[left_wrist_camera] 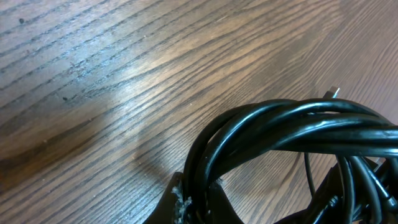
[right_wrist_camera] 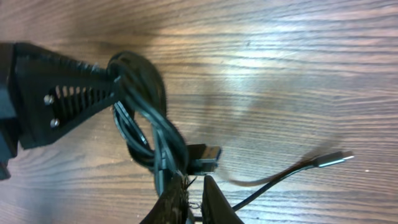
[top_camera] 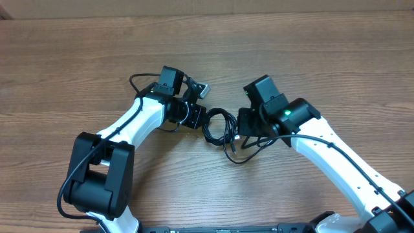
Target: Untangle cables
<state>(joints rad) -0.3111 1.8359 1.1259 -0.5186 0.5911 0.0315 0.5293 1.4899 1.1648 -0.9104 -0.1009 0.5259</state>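
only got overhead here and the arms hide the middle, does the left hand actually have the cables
observer: Yes. In the left wrist view the left hand is shut on the cables, several black strands twisted together.
operator: and the right hand
observer: The right hand is starting to open on strands of the same bundle, which runs across from the left hand.
operator: any free ends
observer: One silver-tipped plug lies loose on the table. A wider plug sits right beside the right hand.
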